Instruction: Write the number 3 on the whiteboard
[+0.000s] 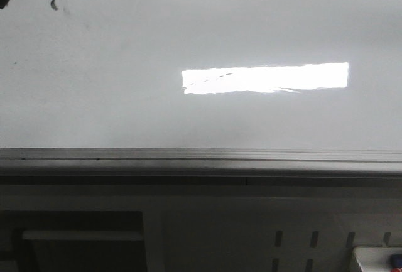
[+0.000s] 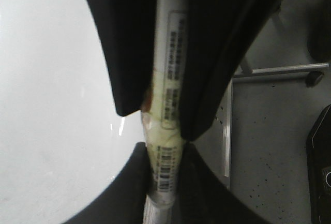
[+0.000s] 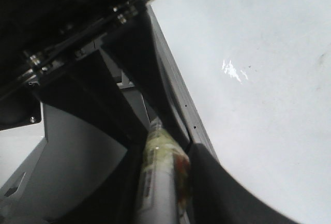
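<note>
- Whiteboard (image 1: 125, 96) lies flat before the rig, long axis left-right, silver frame edge (image 1: 201, 156) nearest me; no number 3 on it that I can see.
- Left gripper (image 2: 163, 125) is clamped on a marker (image 2: 170, 79), barrel running lengthwise between the fingers (image 2: 129, 53) (taped there, presumably so it can't slip).
- Right gripper (image 3: 163, 182) likewise grips a taped marker (image 3: 158, 193), beside the board's frame.
- In the front view, a tip (image 1: 55, 2) hangs at the board's far left corner; contact unclear.

Whiteboard (image 1: 125, 96): glossy, smooth, pale surface; brushed silver metal frame (image 1: 201, 156). Marker (image 2: 170, 105): smooth white plastic barrel, printed paper label, yellowed tape wrap. Gripper fingers (image 2: 129, 53): matt black.
</note>
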### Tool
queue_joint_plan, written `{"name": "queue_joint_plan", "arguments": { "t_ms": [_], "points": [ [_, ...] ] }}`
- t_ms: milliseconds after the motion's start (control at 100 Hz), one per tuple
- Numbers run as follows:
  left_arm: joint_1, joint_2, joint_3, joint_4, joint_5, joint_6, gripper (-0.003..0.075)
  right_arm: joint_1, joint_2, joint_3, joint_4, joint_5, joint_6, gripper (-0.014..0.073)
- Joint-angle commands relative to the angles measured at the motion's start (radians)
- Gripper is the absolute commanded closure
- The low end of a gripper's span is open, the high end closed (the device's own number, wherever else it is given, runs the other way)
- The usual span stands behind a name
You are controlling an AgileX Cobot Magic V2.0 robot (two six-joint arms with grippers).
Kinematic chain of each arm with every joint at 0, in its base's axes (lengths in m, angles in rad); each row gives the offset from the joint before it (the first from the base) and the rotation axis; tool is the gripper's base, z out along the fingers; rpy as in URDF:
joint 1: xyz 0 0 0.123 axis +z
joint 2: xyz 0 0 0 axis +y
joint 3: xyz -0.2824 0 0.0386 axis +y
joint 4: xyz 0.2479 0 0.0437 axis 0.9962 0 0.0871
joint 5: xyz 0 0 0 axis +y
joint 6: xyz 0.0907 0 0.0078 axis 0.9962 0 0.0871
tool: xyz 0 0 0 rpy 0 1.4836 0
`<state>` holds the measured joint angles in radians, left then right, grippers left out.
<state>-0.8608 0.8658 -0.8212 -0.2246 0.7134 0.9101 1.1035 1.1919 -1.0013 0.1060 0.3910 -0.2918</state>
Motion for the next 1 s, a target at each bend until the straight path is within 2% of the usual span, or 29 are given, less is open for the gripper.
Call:
{"name": "queue_joint_plan", "arguments": {
  "t_ms": [0,150,270,340,460,540,620,720,920,990],
  "points": [
    [-0.008,-0.009,-0.029,-0.027,-0.091,-0.004,0.0741,0.002,-0.015,-0.037,0.017,-0.081,-0.008,0.0496],
    [-0.008,-0.009,-0.029,-0.027,-0.093,-0.006,0.0740,0.002,-0.015,-0.037,0.017,-0.069,-0.008,0.0664],
    [-0.008,-0.012,-0.029,-0.027,-0.093,-0.015,0.0715,0.002,-0.015,-0.037,0.017,-0.064,-0.008,0.0659],
    [-0.008,-0.018,-0.029,-0.027,-0.093,-0.034,0.0617,0.002,-0.015,-0.037,0.015,-0.064,-0.008,0.0659],
    [-0.008,-0.051,-0.029,-0.027,-0.095,-0.102,0.0349,-0.009,-0.028,-0.037,0.000,-0.059,-0.008,0.0659],
    [-0.008,-0.091,-0.029,-0.027,-0.093,-0.132,0.0267,-0.032,-0.040,-0.037,-0.006,-0.053,-0.008,0.0659],
    [-0.008,-0.154,-0.029,-0.027,-0.093,-0.155,0.0286,-0.074,-0.049,-0.037,-0.008,-0.045,-0.008,0.0659],
    [-0.006,-0.252,-0.029,0.000,-0.088,-0.233,0.0360,-0.137,-0.061,-0.037,-0.008,-0.035,-0.008,0.0658],
    [-0.004,-0.493,0.005,0.225,-0.083,-0.592,0.0514,-0.277,-0.062,-0.035,-0.028,-0.044,-0.008,0.0657],
    [-0.004,-0.575,0.040,0.291,-0.079,-0.671,0.0561,-0.321,-0.058,-0.035,-0.040,-0.061,-0.008,0.0657]
  ]
}}
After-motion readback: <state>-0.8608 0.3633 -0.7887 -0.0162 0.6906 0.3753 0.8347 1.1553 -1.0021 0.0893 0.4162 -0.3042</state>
